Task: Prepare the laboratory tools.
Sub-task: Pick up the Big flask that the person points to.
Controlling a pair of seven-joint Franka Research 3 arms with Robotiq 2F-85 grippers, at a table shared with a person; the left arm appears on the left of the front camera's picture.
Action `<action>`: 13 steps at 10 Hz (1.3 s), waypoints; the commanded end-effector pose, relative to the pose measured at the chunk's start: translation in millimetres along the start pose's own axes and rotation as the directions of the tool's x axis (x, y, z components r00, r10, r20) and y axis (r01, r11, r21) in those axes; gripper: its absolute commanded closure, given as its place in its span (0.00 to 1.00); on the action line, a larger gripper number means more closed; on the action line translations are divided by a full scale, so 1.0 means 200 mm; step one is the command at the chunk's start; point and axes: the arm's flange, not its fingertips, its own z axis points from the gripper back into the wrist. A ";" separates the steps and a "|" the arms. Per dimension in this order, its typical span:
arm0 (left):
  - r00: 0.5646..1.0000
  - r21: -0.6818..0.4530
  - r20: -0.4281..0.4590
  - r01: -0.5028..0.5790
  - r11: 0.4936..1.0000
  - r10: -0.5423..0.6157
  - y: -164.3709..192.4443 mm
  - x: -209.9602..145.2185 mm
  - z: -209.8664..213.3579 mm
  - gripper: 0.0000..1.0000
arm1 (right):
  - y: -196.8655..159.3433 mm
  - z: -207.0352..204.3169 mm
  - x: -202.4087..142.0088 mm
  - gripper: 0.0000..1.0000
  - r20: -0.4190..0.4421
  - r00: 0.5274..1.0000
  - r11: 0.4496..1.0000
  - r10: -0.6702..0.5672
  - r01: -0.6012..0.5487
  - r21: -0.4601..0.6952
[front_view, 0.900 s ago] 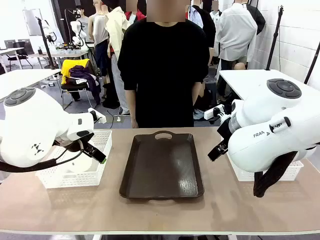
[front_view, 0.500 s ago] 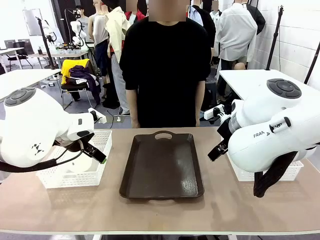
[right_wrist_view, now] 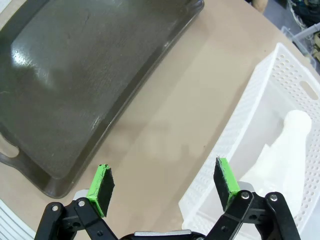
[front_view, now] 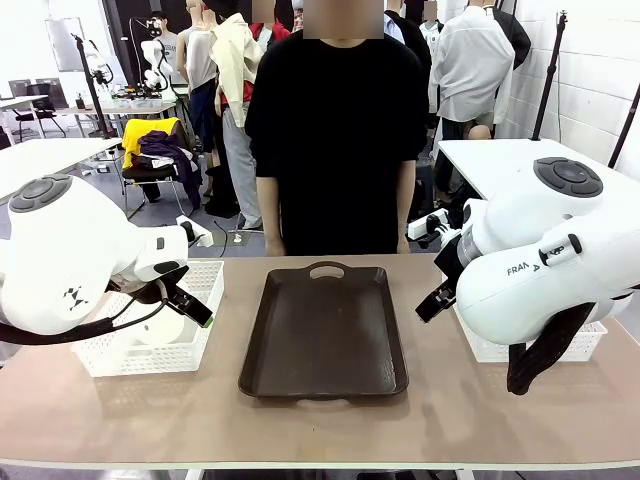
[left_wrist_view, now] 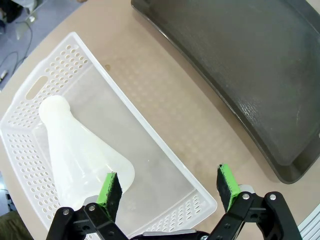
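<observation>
Since the earlier frames only the person (front_view: pixel 335 140) beyond the dark tray (front_view: pixel 323 330) has drifted slightly toward the robot's right; neither arm has moved. Your left gripper (left_wrist_view: pixel 168 187) hangs wide and empty over the near rim of the white basket (left_wrist_view: pixel 30 165) left of the tray, where one frosted flask (left_wrist_view: pixel 75 150) appears to lie on its side. Your right gripper (right_wrist_view: pixel 163 184), equally wide and empty, hovers between the tray and the basket (right_wrist_view: pixel 250 115) on its right, which holds the second flask (right_wrist_view: pixel 287 150). I'd judge this the very start, with no pick begun. Next, bring a gripper over its flask, set the fingers across the body, then close.
</observation>
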 end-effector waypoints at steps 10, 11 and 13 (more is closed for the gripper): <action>0.905 -0.445 0.217 -0.241 0.863 0.365 0.38 -0.06 0.50 0.00 | -0.41 0.47 0.17 0.00 -0.024 0.984 0.923 -0.174 0.172 0.344; 0.875 -0.527 0.195 -0.288 0.800 0.444 0.44 -0.10 0.53 0.00 | -0.49 0.51 0.18 0.00 -0.040 0.970 0.866 -0.242 0.234 0.441; 0.796 -0.716 0.137 -0.332 0.615 0.590 0.58 -0.19 0.53 0.00 | -0.71 0.51 0.14 0.00 -0.149 0.948 0.704 -0.280 0.308 0.640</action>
